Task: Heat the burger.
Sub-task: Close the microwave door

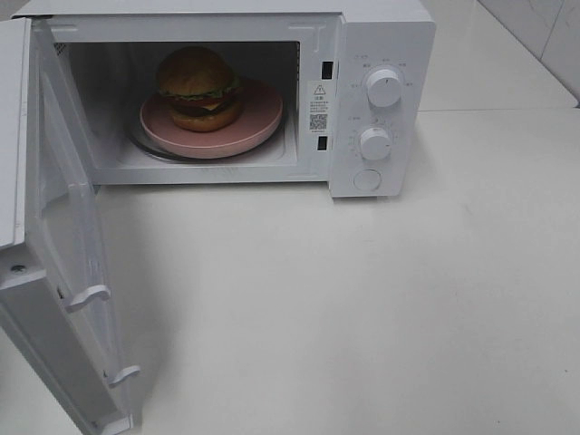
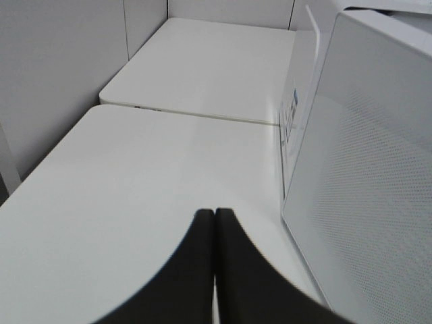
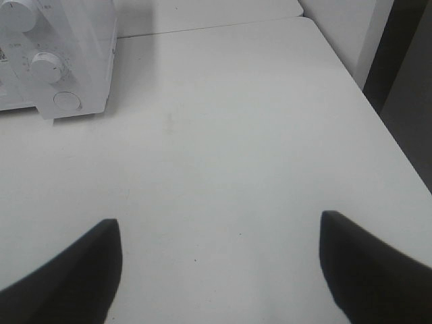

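Observation:
The burger (image 1: 198, 88) rests on a round pink plate (image 1: 258, 120) inside the white microwave (image 1: 381, 36), whose door (image 1: 54, 263) hangs wide open to the left. Neither arm shows in the exterior high view. In the left wrist view my left gripper (image 2: 214, 214) is shut, its two dark fingers pressed together with nothing between them, beside the outer face of the open door (image 2: 378, 175). My right gripper (image 3: 219, 226) stands open and empty above the bare table, to the right of the microwave's control panel (image 3: 50, 67).
Two white knobs (image 1: 384, 88) and a round button (image 1: 367, 179) sit on the microwave's front panel. The white table (image 1: 362, 308) stretches in front of the oven. A seam (image 1: 489, 111) joins it to a second table behind. A wall rises at the far right.

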Controlling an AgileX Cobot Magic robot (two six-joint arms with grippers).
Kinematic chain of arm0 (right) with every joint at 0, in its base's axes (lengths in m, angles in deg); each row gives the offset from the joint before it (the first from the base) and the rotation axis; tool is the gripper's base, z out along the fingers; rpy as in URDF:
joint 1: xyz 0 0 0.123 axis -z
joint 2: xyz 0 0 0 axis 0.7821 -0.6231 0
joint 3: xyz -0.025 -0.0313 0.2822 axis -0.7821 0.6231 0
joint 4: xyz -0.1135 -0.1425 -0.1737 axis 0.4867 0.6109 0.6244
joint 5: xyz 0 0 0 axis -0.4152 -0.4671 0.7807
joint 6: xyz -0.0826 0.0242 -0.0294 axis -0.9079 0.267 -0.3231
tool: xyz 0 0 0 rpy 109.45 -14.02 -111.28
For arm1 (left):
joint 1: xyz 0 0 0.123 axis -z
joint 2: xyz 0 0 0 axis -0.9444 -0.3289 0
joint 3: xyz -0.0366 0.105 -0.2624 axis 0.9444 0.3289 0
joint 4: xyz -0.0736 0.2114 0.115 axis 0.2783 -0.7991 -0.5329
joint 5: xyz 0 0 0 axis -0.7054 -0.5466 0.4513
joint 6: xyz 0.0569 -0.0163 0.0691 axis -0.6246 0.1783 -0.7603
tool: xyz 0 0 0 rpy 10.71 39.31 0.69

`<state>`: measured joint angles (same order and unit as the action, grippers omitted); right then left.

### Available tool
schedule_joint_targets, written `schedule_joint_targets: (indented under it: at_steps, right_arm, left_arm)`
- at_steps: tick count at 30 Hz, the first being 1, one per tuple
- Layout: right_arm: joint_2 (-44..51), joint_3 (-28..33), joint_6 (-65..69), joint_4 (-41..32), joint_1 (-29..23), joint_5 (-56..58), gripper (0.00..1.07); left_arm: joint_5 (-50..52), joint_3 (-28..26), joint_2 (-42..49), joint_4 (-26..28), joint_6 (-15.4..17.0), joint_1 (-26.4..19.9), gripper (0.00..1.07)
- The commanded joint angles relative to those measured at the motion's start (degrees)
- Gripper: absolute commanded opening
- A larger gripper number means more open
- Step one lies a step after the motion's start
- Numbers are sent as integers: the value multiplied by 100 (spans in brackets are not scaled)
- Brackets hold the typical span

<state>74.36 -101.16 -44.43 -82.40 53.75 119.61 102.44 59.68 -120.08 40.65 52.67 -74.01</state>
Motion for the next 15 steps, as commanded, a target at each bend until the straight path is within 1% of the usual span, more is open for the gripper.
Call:
schedule_joint_targets:
  at_steps: [1,2,3,4,5,6,7,8,9,10,11,12,13,14,15]
  right_arm:
    - [149,11,-29,-17,52,-86,76]
    - [149,11,-29,-17,52,-86,76]
    - [149,11,-29,-17,52,-86,76]
    - [149,11,-29,-17,52,-86,76]
    - [149,11,-29,-17,52,-86,76]
    - [149,11,-29,-17,52,-86,76]
    - [149,11,-29,-17,52,-86,76]
    - [149,11,-29,-17,52,-86,76]
    - [149,11,-29,-17,52,-86,76]
    - [149,11,-29,-17,52,-86,76]
    - [149,11,-29,-17,52,-86,76]
    - [149,11,-29,-17,52,-86,76]
    - [149,11,-29,-17,52,-86,76]
    - [149,11,-29,-17,52,-86,76]
    - [149,11,-29,-17,52,-86,76]
  left_arm:
    - [413,11,-470,-521,630,29,0]
    - [413,11,-470,-521,630,29,0]
    - [470,11,-539,-665,796,29,0]
    - [470,11,-539,-665,796,29,0]
    - [613,11,-682,-991,1066,29,0]
    - [779,11,-825,-1301,1266,29,0]
    - [779,11,-825,-1301,1266,29,0]
    - [865,11,-900,-1450,1381,29,0]
    - [1031,11,-1020,-1702,1644,29,0]
    - [1031,11,-1020,-1702,1644,29,0]
    - [1134,11,-1083,-1851,1776,29,0]
    - [1404,11,-1192,-2143,1988,29,0]
    - [1404,11,-1192,-2143,1988,29,0]
    - [1547,11,-1249,-2315,2097,29,0]
    - [1805,11,-1364,-2595,2263,29,0]
